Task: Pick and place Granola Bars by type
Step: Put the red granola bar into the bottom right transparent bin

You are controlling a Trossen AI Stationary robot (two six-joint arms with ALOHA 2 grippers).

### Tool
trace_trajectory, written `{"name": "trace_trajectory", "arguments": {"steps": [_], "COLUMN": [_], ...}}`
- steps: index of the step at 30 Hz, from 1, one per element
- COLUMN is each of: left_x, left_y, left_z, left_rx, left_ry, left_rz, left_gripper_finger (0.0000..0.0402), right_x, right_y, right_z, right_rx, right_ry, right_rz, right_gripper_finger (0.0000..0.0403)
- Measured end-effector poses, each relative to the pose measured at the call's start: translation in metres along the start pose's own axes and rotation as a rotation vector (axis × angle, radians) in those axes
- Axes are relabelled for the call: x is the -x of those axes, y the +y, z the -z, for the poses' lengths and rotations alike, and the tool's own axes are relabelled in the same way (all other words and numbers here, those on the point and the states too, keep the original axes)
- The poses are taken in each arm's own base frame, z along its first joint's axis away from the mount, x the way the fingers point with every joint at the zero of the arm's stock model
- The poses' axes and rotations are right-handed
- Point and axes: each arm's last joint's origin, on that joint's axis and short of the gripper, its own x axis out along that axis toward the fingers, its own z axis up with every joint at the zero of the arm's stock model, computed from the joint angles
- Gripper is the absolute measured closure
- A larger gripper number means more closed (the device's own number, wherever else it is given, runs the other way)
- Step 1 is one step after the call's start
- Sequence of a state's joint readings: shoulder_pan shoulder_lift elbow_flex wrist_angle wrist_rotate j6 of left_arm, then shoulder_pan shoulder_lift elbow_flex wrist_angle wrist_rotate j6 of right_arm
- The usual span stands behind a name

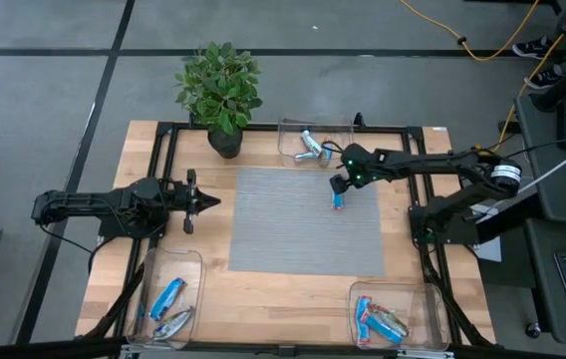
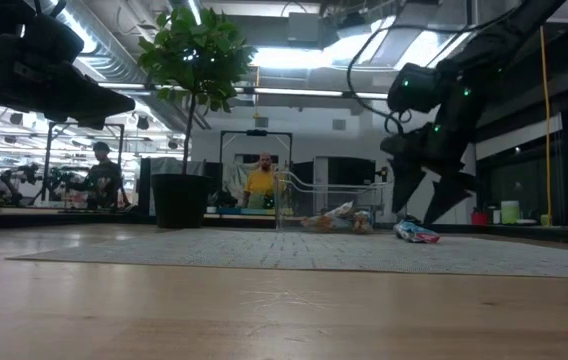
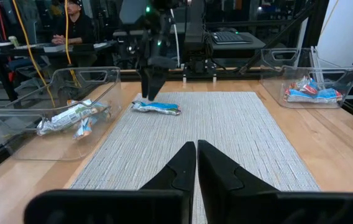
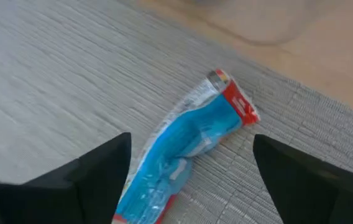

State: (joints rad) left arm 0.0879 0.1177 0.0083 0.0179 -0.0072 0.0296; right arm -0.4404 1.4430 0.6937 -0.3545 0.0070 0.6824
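Observation:
A bright blue granola bar [image 4: 189,149] with a red end lies flat on the grey mat [image 1: 303,224], also seen from above as the blue bar [image 1: 339,200]. My right gripper [image 1: 339,185] hangs open just above it, pointing steeply down, one finger [image 4: 96,168] on each side and clear of it. My left gripper [image 3: 196,168] is shut and level at the mat's left side [image 1: 203,200]. More granola bars lie in the far bin [image 1: 310,146], the near left bin [image 1: 168,304] and the near right bin [image 1: 383,321].
A potted plant [image 1: 220,92] stands at the far left of the table. Clear bins sit at the far middle and at both near corners. A black frame [image 1: 163,150] borders the work area. People sit in the room beyond the table.

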Motion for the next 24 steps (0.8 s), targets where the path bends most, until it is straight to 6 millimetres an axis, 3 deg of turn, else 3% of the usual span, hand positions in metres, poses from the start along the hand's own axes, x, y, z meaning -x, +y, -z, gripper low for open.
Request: {"name": "trace_trajectory", "arguments": {"steps": [8,17,24], "left_x": [0.0,0.0,0.0], "left_y": [0.0,0.0,0.0], "left_z": [0.0,0.0,0.0], "left_rx": [0.0,0.0,0.0], "left_ry": [0.0,0.0,0.0], "left_rz": [0.0,0.001,0.0], "left_gripper_finger": [0.0392,0.0388,0.0395], "right_x": [-0.022,-0.029,-0.029], "right_y": [0.002,0.011,0.011], "right_z": [0.006,0.012,0.013], "right_rx": [-0.053,-0.029,-0.024], "right_ry": [0.034,-0.015,-0.022], "right_rz": [0.051,0.118,0.134], "right_gripper_finger": [0.007,0.0072,0.0126]}}
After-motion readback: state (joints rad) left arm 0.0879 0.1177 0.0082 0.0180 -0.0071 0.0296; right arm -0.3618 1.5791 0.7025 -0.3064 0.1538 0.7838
